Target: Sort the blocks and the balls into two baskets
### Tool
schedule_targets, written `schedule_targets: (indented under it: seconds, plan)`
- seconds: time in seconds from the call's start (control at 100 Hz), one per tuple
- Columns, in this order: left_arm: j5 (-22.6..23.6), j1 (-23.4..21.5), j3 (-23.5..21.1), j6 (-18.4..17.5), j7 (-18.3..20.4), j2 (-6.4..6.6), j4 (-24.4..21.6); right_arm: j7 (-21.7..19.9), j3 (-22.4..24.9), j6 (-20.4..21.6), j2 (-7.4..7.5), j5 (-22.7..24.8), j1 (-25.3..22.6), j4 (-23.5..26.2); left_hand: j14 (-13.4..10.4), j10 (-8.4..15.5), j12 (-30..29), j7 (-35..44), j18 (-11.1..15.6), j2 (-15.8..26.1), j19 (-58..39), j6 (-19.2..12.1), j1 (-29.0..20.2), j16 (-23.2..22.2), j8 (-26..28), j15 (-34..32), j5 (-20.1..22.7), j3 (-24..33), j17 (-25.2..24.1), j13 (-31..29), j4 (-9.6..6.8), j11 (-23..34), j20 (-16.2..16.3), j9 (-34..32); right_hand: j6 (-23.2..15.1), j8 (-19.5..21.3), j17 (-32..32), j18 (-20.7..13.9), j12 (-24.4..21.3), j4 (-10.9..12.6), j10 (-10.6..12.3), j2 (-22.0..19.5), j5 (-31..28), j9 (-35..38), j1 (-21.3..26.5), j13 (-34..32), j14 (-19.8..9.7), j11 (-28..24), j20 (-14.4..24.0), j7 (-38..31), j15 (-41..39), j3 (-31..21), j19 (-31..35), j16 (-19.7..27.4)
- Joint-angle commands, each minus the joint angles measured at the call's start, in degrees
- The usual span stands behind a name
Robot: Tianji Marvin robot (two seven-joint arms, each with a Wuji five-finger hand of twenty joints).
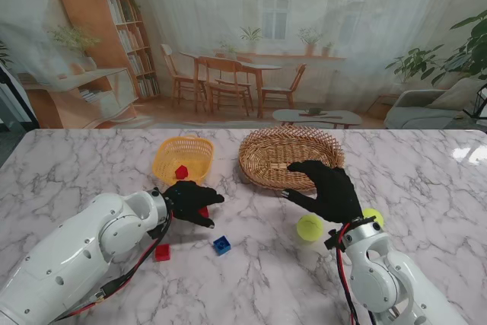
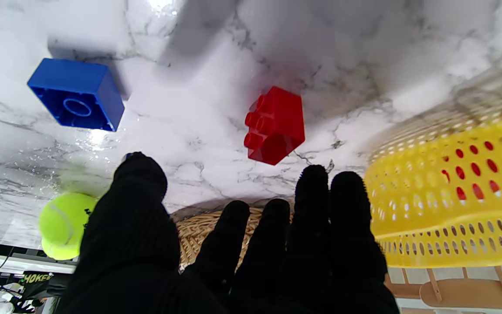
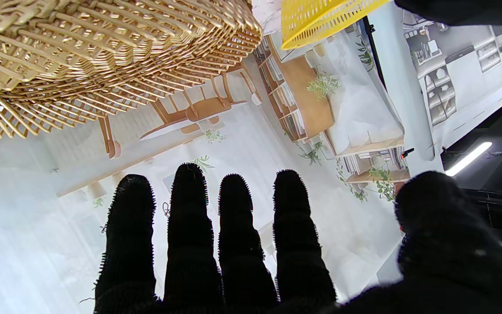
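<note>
Hovering over a red block, my left hand is spread and holds nothing. My right hand, fingers apart and bare too, hangs at the wicker basket rim. Another red block sits inside the yellow basket. Two balls lie beside my right wrist.

Marble-patterned table top, white with grey veins. Behind it hangs a printed backdrop of a sunlit room: a wooden bookshelf at its left, a dining table with chairs at centre beneath a window, and potted plants right of the dining table.
</note>
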State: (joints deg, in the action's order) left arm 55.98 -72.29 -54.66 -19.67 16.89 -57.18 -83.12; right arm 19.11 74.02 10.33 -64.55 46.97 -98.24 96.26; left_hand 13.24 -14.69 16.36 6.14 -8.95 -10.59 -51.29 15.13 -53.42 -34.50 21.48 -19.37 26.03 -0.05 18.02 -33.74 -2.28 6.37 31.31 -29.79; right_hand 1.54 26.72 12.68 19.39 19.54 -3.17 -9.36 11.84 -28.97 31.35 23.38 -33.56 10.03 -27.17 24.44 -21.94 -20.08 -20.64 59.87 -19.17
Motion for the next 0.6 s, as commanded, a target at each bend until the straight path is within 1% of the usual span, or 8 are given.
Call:
schedule_targets:
  seconds: [0.0,0.06,0.15,0.27,0.29,0.35,0.44,0.59]
  plan:
    - [-0.2,0.4,0.5,0.5,1.1,0.03,1.0,-0.2,-0.1,-0.3,-0.03,0.0,-0.1,0.0,1.1,-2.0,-1.2,-1.2,0.9,-2.3,-1.1,2.0,0.4,-0.5,-0.8,-1.2,-1.1,-0.2,-0.2,0.9,0.83,-1.1,-0.7,1.5,-1.2,0.3,-1.1,1.3,0.2,1.3,0.2,-2.1,-0.6,0.8,0.5,-1.6,0.7,0.8,0.7,0.6,2.8,0.7,-0.8,-0.9]
    - [0.2,0.7,1.0,0.6,0.8,0.08,1.7,-0.3,-0.1,-0.3,-0.02,-0.1,-0.1,0.1,0.6,-1.4,-0.8,-0.1,1.2,-2.6,-1.3,2.0,0.5,-0.8,-0.5,-1.7,-0.4,-0.1,0.1,0.5,0.74,-0.3,-0.7,0.8,-1.3,0.3,-1.1,1.3,0.3,1.3,0.2,-2.1,-0.8,1.1,0.5,-1.8,0.8,0.8,0.7,0.5,2.8,0.7,-0.8,-0.9]
    - [1.1,1.2,1.8,0.4,-1.3,-0.02,3.3,-0.7,-0.1,-0.4,0.01,-0.3,-0.2,0.3,-0.1,-0.2,0.7,1.8,1.6,-2.8,-1.9,2.0,0.4,-1.4,0.5,-2.5,0.9,0.2,0.6,-0.1,0.61,1.4,-0.6,0.1,-1.3,0.3,-1.2,1.4,0.3,1.3,0.1,-2.1,-1.4,2.0,0.5,-2.0,0.9,0.8,0.7,0.4,2.8,0.7,-0.9,-0.9]
    - [0.5,1.9,2.7,1.2,-1.8,-0.11,4.8,-1.2,-0.1,-0.6,0.04,-0.5,-0.2,0.4,-0.8,0.9,3.9,4.8,2.2,-3.1,-2.4,1.3,0.1,-2.4,4.2,-3.2,0.7,0.5,0.9,-0.7,0.47,4.8,-0.6,0.4,-1.3,0.3,-1.3,1.6,0.4,1.3,0.2,-2.1,-1.6,2.8,0.5,-2.3,0.9,0.9,0.6,0.4,2.9,0.7,-1.0,-1.0]
    - [0.5,2.0,2.9,1.2,-2.2,-0.14,5.2,-1.2,-0.1,-0.6,0.05,-0.5,-0.2,0.4,0.1,1.1,4.2,4.9,2.2,-3.1,-2.5,1.3,0.0,-2.5,4.5,-3.2,0.8,0.5,1.0,-0.5,0.45,5.1,-0.6,0.4,-1.3,0.3,-1.3,1.6,0.4,1.3,0.2,-2.1,-1.7,2.9,0.5,-2.4,0.9,0.9,0.6,0.4,2.9,0.7,-1.0,-1.0]
    - [1.1,2.6,3.7,1.1,-3.8,-0.22,6.1,-1.4,-0.2,-0.6,0.09,-0.5,-0.1,0.3,-0.1,1.6,5.7,6.3,2.4,-3.2,-3.2,0.8,-0.1,-3.6,6.4,-4.3,1.3,0.7,1.5,-0.9,0.41,7.2,-0.4,-0.4,-1.4,0.2,-1.2,1.7,0.5,1.3,0.2,-2.1,-1.7,3.1,0.4,-2.6,0.8,1.0,0.6,0.5,3.0,0.7,-1.0,-1.0]
    - [1.3,3.0,4.4,1.3,-4.3,-0.23,6.8,-1.8,-0.2,-0.7,0.13,-0.6,-0.1,0.3,-0.5,1.8,7.0,7.3,2.5,-3.3,-3.5,0.7,-0.5,-4.1,7.7,-4.8,1.8,1.0,2.1,-1.6,0.31,9.2,-0.4,-1.2,-1.4,0.2,-1.2,1.7,0.6,1.3,0.2,-2.2,-1.7,3.4,0.4,-2.8,0.9,1.2,0.7,0.6,3.0,0.7,-1.0,-1.0]
    - [0.7,3.5,5.5,2.1,-4.0,-0.23,7.6,-1.8,-0.2,-0.6,0.10,-0.8,-0.1,0.3,-0.6,1.1,7.7,8.0,2.0,-3.5,-3.9,1.2,-1.5,-4.6,8.4,-5.5,2.4,1.5,2.5,-2.4,0.16,10.2,-0.4,-1.9,-1.5,0.2,-1.1,1.8,0.9,1.3,0.2,-2.2,-2.0,4.1,0.4,-3.1,0.9,1.1,0.7,0.5,3.0,0.8,-1.0,-1.2]
